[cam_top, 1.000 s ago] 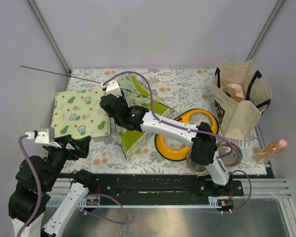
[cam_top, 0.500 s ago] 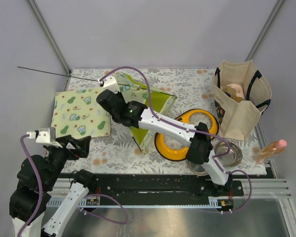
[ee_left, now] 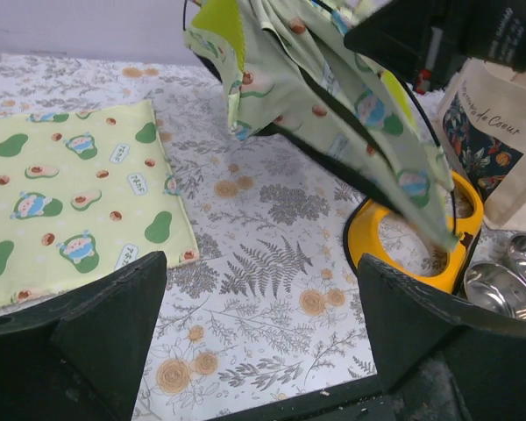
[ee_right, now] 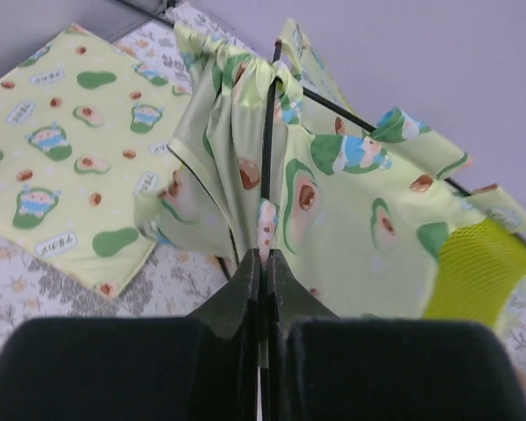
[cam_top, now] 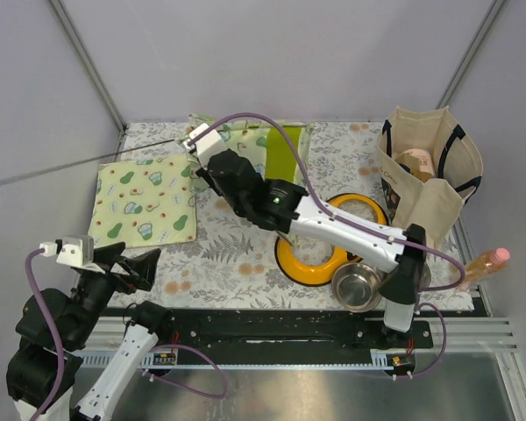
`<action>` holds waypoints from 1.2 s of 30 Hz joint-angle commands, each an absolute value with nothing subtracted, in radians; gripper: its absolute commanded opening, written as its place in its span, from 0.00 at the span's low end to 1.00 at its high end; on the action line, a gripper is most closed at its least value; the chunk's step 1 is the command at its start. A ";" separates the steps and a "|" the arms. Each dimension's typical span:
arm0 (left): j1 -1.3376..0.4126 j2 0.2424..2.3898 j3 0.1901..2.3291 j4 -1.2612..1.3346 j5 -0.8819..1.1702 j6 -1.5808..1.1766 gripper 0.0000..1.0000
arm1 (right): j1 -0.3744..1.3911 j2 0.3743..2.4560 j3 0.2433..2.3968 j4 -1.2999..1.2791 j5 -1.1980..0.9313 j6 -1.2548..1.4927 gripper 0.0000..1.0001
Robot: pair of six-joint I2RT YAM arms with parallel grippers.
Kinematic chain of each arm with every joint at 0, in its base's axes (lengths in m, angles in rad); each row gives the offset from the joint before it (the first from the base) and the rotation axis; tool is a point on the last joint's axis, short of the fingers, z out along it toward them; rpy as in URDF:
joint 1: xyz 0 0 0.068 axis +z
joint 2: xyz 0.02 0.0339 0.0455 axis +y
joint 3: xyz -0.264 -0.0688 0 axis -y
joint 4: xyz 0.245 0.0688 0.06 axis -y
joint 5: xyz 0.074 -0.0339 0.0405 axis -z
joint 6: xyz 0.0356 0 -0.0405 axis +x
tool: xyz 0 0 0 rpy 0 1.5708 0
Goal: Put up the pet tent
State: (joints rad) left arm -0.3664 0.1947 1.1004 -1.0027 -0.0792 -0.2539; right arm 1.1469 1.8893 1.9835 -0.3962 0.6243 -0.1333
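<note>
Our right fingers [ee_right: 254,274] pinch a thin black pole [ee_right: 268,149] of the pet tent [ee_right: 359,237] — its fabric bunched beyond their tips; our left fingers [cam_top: 140,265] are spread, well short of it.

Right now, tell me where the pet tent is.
Top view: the pet tent is at the far middle, held by the right gripper, beyond the mat and orange feeder.
</note>
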 commanded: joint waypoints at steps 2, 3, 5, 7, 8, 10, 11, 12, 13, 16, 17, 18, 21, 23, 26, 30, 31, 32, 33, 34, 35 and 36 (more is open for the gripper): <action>-0.368 0.199 1.163 -0.976 -0.029 -0.232 0.93 | 1.120 1.679 1.725 -0.198 0.522 -0.224 0.00; -0.368 0.205 1.170 -0.976 -0.023 -0.232 0.93 | 1.099 1.649 1.679 -0.175 0.502 -0.222 0.00; -0.368 0.215 1.181 -0.976 -0.011 -0.235 0.93 | 1.060 1.593 1.568 -0.114 0.407 -0.261 0.00; -0.368 0.224 1.196 -0.976 0.021 -0.238 0.93 | 1.010 1.527 1.429 0.027 0.289 -0.328 0.00; -0.368 0.232 1.204 -0.973 0.043 -0.245 0.93 | 0.984 1.502 1.370 0.084 0.225 -0.351 0.00; -0.367 0.238 1.215 -0.965 0.110 -0.250 0.93 | 0.925 1.483 1.292 0.155 0.123 -0.380 0.00; -0.367 0.238 1.223 -0.951 0.159 -0.253 0.93 | 0.901 1.486 1.286 0.158 0.089 -0.399 0.00; -0.368 0.239 1.224 -0.936 0.225 -0.256 0.93 | 0.888 1.493 1.282 0.163 0.083 -0.431 0.00; -0.368 0.239 1.226 -0.916 0.303 -0.255 0.93 | 0.884 1.503 1.279 0.169 0.087 -0.463 0.00; -0.370 0.238 1.241 -0.878 0.481 -0.252 0.93 | 0.879 1.513 1.281 0.208 0.107 -0.528 0.00; -0.367 0.236 1.246 -0.873 0.500 -0.252 0.93 | 0.876 1.513 1.282 0.224 0.100 -0.540 0.00; -0.368 0.230 1.252 -0.874 0.500 -0.247 0.93 | 0.873 1.509 1.284 0.242 0.088 -0.555 0.00; -0.367 0.207 1.258 -0.858 0.625 -0.209 0.93 | 0.861 1.519 1.313 0.268 0.061 -0.616 0.00; -0.368 0.189 1.255 -0.822 0.716 -0.206 0.93 | 0.841 1.538 1.337 0.281 0.026 -0.652 0.00; -0.368 0.167 1.256 -0.792 0.771 -0.212 0.93 | 0.802 1.584 1.373 0.273 -0.073 -0.711 0.00; -0.367 0.175 1.259 -0.764 0.888 -0.216 0.93 | 0.764 1.666 1.405 0.313 -0.141 -0.828 0.00; -0.367 0.179 1.261 -0.755 0.920 -0.218 0.93 | 0.750 1.692 1.404 0.343 -0.155 -0.856 0.00; -0.368 0.179 1.261 -0.752 0.948 -0.219 0.93 | 0.741 1.716 1.402 0.383 -0.156 -0.888 0.00; -0.367 0.183 1.261 -0.749 0.980 -0.216 0.93 | 0.730 1.748 1.401 0.421 -0.158 -0.917 0.00; -0.367 0.183 1.259 -0.749 1.015 -0.210 0.93 | 0.718 1.781 1.404 0.454 -0.161 -0.937 0.00; -0.365 0.183 1.259 -0.749 1.040 -0.203 0.93 | 0.707 1.808 1.407 0.481 -0.167 -0.968 0.00; -0.365 0.180 1.262 -0.749 1.054 -0.193 0.93 | 0.700 1.839 1.411 0.507 -0.164 -0.992 0.00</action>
State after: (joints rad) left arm -0.3664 0.1734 1.2438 -0.8074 0.8879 -0.2226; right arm 0.7376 1.7458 1.3697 0.3233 -0.1184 -0.8345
